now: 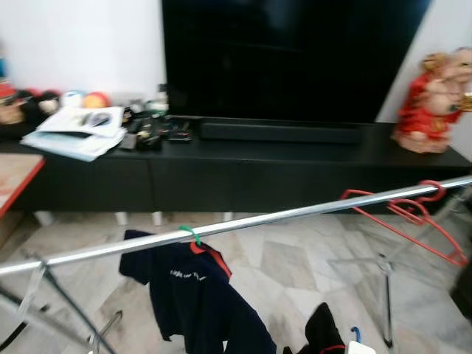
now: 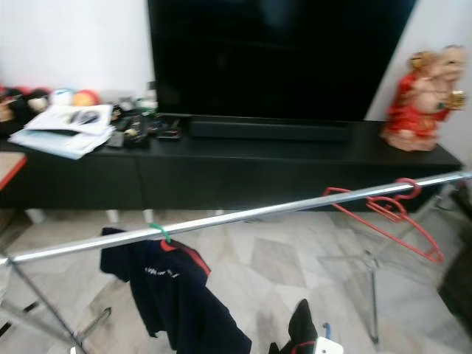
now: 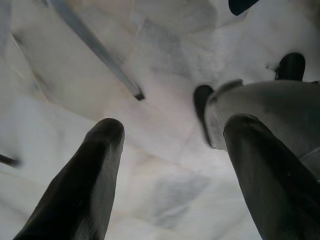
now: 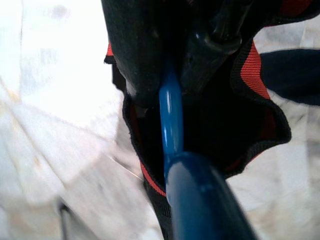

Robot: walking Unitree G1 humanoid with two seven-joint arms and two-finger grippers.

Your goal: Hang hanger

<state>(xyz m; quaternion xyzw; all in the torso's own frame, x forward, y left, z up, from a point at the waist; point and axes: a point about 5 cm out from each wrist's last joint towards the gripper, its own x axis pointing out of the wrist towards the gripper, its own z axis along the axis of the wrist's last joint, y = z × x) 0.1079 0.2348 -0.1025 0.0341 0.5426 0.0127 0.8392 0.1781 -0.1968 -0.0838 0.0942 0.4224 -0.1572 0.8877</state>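
- Blue hanger (image 4: 171,117): gripped between the black fingers (image 4: 140,45) of the right gripper (image 4: 172,75), which are clamped on its neck; a black garment with red trim (image 4: 252,70) hangs on it.
- Head views: blue hanger hook (image 1: 355,333) and the black garment sit low in the frame, below the silver rail (image 1: 295,215) and not on it.
- Left gripper (image 3: 170,135): points down at the marble floor (image 3: 160,190), fingers (image 3: 100,165) spread apart, holding nothing.
- Rail load: a green hanger (image 1: 190,234) carries a navy shirt (image 1: 192,295); a red hanger hangs near the rail's right end.
- Background: black TV cabinet (image 1: 243,169) with a red figurine (image 1: 431,103).
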